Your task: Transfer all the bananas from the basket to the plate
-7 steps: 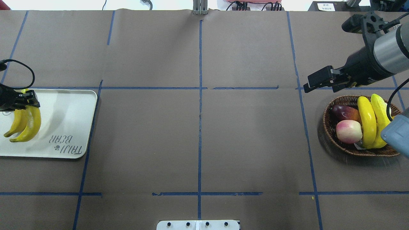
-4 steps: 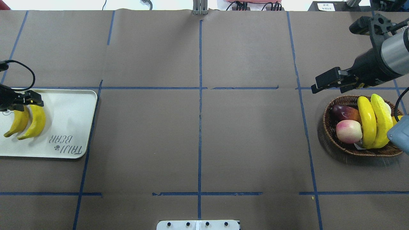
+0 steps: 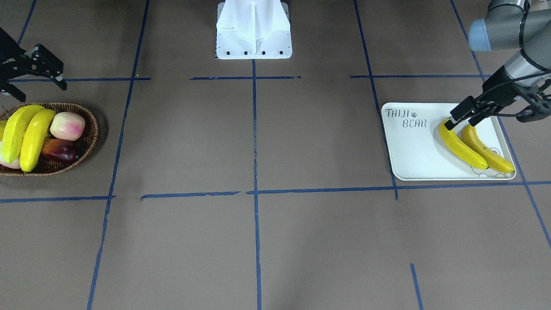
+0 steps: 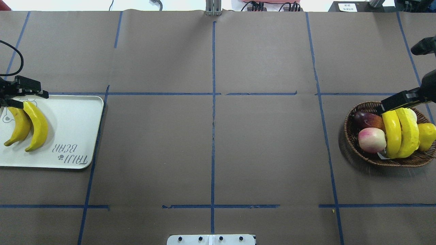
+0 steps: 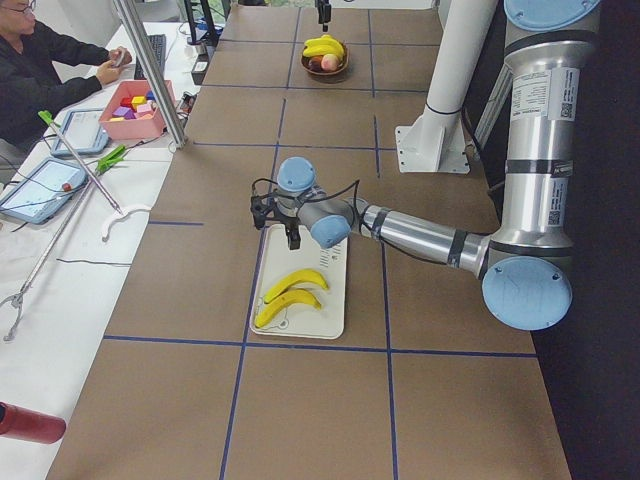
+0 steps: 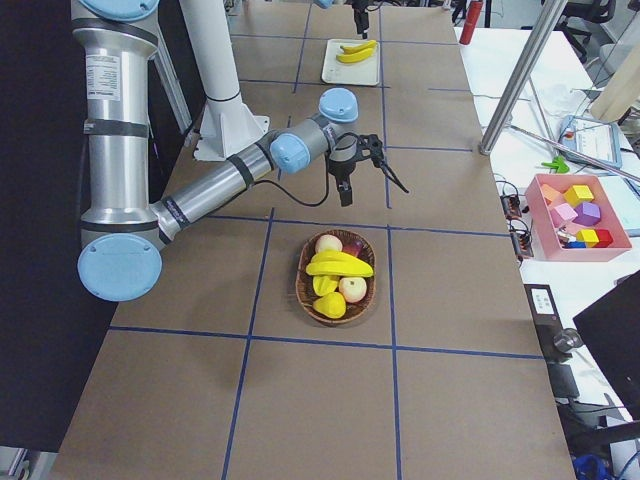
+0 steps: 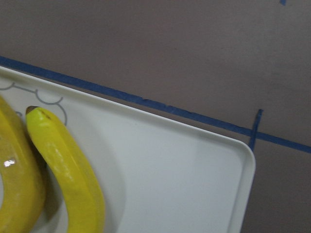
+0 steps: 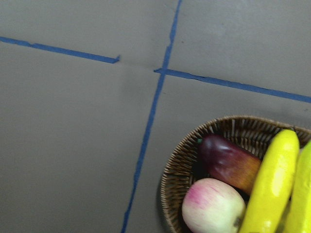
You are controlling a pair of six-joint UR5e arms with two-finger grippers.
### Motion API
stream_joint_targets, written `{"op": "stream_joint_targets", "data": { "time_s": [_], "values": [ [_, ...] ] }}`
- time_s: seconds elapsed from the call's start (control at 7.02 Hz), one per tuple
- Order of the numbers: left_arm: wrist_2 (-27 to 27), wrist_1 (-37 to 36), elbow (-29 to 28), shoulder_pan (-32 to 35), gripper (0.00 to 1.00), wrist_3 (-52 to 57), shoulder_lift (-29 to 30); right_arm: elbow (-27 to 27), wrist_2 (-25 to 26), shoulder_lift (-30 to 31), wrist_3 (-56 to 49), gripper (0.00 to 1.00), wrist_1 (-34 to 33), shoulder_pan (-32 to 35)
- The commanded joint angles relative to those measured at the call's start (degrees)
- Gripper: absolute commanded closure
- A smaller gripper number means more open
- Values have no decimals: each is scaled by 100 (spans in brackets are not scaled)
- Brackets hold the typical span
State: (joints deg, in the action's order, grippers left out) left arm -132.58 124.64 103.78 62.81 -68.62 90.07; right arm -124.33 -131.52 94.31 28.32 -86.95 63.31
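Right gripper (image 3: 38,89) spread wide, empty, raised above basket (image 3: 89,137). Basket bananas (image 3: 26,134), pair side by side atop other fruit, long axes running away from robot. Right arm nearer. Left gripper (image 3: 459,122) parted, empty, over plate bananas (image 3: 462,148) on plate (image 3: 413,153).

Bananas (image 4: 39,126) on plate (image 4: 75,122) and in basket (image 4: 347,136)

The plate (image 3: 415,150) bears the grey lettering "TAIJI BEAR" with a small paw print in one corner.
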Motion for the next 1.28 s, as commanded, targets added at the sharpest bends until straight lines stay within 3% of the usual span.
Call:
{"op": "stream_joint_targets", "data": {
  "time_s": [0.0,0.28,0.57,1.14],
  "values": [
    [-23,-1,186,-23,0,-643,221,40,-119,1092,-73,0,849,365],
    [-31,-1,186,-32,0,-688,283,635,-190,1676,634,0,2315,691],
    [-23,-10,169,-58,0,-845,397,1765,-207,1740,2417,1,4955,683],
    [-14,-10,151,-67,0,-855,486,2166,55,1713,2635,1,5100,-211]
  ]
}}
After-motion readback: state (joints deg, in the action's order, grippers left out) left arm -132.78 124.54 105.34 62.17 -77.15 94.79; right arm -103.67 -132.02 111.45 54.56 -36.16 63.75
